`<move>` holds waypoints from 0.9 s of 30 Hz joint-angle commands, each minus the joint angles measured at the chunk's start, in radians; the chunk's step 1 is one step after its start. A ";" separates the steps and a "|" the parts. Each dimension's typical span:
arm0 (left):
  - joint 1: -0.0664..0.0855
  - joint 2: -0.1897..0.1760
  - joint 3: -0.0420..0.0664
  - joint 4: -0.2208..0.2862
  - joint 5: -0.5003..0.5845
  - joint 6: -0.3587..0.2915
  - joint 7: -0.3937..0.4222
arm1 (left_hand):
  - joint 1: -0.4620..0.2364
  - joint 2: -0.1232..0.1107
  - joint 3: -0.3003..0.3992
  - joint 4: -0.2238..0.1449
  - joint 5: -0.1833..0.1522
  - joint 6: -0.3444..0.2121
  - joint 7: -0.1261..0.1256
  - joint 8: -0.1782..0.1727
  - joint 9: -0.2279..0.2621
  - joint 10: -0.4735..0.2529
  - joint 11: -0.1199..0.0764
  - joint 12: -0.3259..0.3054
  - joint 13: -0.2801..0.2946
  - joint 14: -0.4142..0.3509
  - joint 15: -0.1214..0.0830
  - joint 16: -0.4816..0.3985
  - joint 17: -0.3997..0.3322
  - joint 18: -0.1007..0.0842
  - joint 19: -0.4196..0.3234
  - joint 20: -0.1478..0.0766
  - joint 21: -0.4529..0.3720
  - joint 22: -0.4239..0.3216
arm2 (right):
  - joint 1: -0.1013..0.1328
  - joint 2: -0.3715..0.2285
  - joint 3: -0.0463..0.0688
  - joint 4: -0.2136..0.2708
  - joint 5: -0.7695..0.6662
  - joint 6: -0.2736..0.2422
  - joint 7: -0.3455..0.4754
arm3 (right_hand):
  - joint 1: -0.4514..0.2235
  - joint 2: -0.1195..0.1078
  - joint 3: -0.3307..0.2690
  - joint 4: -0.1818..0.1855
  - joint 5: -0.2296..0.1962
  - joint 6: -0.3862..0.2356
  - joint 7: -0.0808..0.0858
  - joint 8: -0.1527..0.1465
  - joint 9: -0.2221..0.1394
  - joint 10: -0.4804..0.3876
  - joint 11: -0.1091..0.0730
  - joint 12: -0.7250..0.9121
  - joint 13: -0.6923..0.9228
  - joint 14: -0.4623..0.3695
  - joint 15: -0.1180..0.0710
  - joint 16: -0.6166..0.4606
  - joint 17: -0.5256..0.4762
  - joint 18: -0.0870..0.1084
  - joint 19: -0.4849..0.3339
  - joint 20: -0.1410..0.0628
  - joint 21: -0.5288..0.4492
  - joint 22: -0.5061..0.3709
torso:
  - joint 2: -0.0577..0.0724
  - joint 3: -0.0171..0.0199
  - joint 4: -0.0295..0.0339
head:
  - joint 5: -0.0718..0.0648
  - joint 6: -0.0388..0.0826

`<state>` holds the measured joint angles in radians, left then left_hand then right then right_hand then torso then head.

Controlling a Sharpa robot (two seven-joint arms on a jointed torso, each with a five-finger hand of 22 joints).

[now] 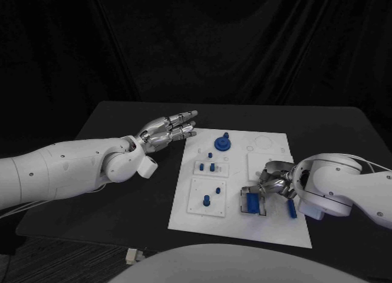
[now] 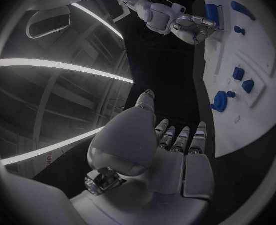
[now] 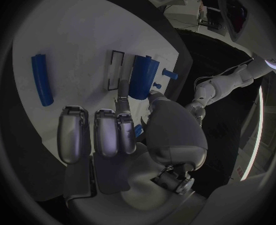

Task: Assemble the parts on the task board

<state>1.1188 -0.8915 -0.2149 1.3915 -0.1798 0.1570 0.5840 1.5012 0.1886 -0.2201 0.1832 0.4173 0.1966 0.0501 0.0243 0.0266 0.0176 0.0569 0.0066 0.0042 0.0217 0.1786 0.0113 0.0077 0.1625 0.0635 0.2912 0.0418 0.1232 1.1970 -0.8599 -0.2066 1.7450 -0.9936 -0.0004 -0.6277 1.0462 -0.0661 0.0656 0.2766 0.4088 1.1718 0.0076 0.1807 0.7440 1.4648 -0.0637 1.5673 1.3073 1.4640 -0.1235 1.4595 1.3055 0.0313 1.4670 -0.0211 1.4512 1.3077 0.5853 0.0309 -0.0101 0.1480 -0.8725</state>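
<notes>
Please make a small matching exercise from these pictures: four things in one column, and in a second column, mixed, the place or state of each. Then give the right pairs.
Things
1. left silver robot hand
2. right silver robot hand
3. round blue disc-shaped part
4. long curved blue bar part

Places or states
A. lies flat on the white task board, beside the right wrist
B. fingers apart, holding nothing, beside the board's left edge
C. stands near the board's far edge
D. over the board, fingers at a blue rectangular block part

Pairs: 1-B, 2-D, 3-C, 4-A

From where I stand, no writing, label, number or brand is legible anywhere on the task board (image 1: pixel 268 227).
</notes>
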 commanded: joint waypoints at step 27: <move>-0.001 0.005 0.001 -0.002 0.007 0.022 0.005 | -0.001 0.013 0.000 -0.008 0.017 0.002 -0.001 0.004 0.001 0.000 0.007 -0.002 0.001 0.003 0.007 0.004 0.001 0.013 0.004 -0.001 0.004 -0.001 | -0.005 0.004 0.000 -0.001 -0.009 0.024 -0.018 | -0.072 0.002 -0.046 -0.003 -0.348 0.010 0.002 -0.015 -0.002 0.106 0.005 0.004 0.264 0.064 -0.001 0.007 0.004 -0.001 0.043 0.011 -0.007 0.223 | 0.000 -0.0002 -0.0003 | -0.002 0.000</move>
<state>1.1187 -0.8887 -0.2149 1.3882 -0.1798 0.1660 0.5793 1.5012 0.1886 -0.2201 0.1833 0.4306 0.1966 0.0501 0.0243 0.0266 0.0175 0.0569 0.0066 0.0042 0.0217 0.1786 0.0113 0.0075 0.1624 0.0635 0.2912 0.0418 0.1232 1.1944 -0.8551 -0.2069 1.7437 -0.9970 0.0129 -0.6297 0.9809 -0.0630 0.0237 0.2770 0.0636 1.1754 0.0112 0.1700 0.7408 1.4649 -0.0642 1.5673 1.3079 1.4640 -0.1240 1.4634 1.3078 0.0314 1.4669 -0.0140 1.4475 1.3075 0.5858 0.0308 -0.0103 0.1466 -0.8725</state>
